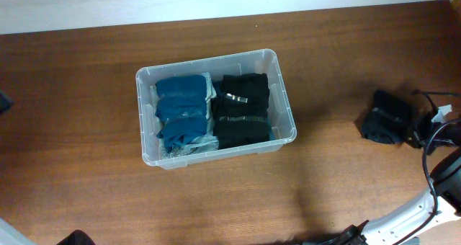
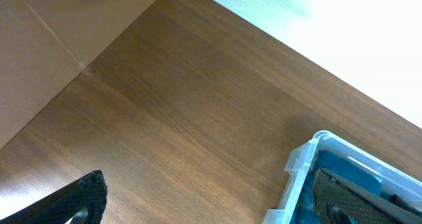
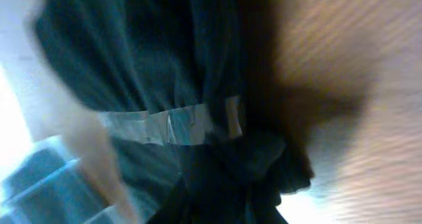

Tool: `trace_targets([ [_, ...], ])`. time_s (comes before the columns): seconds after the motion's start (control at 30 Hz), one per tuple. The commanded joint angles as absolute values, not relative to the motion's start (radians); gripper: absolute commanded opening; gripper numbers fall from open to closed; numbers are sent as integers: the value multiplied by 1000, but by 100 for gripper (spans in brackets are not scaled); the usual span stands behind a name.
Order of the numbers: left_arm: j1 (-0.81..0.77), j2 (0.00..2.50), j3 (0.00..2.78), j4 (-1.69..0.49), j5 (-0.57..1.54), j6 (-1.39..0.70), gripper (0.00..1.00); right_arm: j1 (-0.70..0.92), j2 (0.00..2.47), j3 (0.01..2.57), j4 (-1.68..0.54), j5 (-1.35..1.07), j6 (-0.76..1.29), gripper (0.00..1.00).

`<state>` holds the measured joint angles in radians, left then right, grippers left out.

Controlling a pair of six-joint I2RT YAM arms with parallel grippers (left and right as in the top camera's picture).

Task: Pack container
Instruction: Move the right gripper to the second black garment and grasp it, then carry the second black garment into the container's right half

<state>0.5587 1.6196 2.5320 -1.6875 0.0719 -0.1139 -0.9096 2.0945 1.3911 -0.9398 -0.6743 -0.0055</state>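
Observation:
The clear container (image 1: 287, 101) stands mid-table. It holds a row of folded blue clothes (image 1: 181, 114) on the left and folded black clothes (image 1: 242, 108) on the right. My right gripper (image 1: 418, 130) is at the far right of the table, shut on a black clothing bundle (image 1: 387, 118). In the blurred right wrist view that bundle (image 3: 171, 72), bound by a pale tape band, fills the middle of the frame and hides the fingers. My left gripper (image 2: 210, 184) is open and empty over bare wood. The container's corner (image 2: 300, 165) lies beside its right finger.
Black cables (image 1: 436, 148) and the right arm's white link (image 1: 410, 220) lie at the right and lower right. The table's far edge meets a white wall (image 1: 144, 3).

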Motion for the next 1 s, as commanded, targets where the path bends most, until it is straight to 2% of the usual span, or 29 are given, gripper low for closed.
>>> trace_targets([
  [0.0, 564, 1621, 2536, -1687, 75, -119, 100, -893, 1996, 1382, -960, -944, -19, 11],
  [0.23, 564, 1621, 2536, -1687, 75, -119, 100, -791, 1702, 1382, -1029, -1122, -19, 4],
  [0.47, 564, 1621, 2536, -1687, 75, -119, 100, -459, 1418, 1382, -920, -1147, 27, 4],
  [0.63, 564, 1621, 2536, -1687, 75, -119, 100, -156, 1393, 1382, -767, -1050, 189, 4],
  [0.7, 564, 1621, 2536, -1687, 75, -119, 100, -27, 1412, 1382, -709, -930, 287, 4],
  [0.9, 564, 1621, 2536, -1687, 75, -119, 100, 271, 1513, 1382, -585, -609, 540, 4],
  [0.97, 564, 1621, 2536, -1687, 75, -119, 100, 327, 1554, 1382, -578, -560, 628, 4],
])
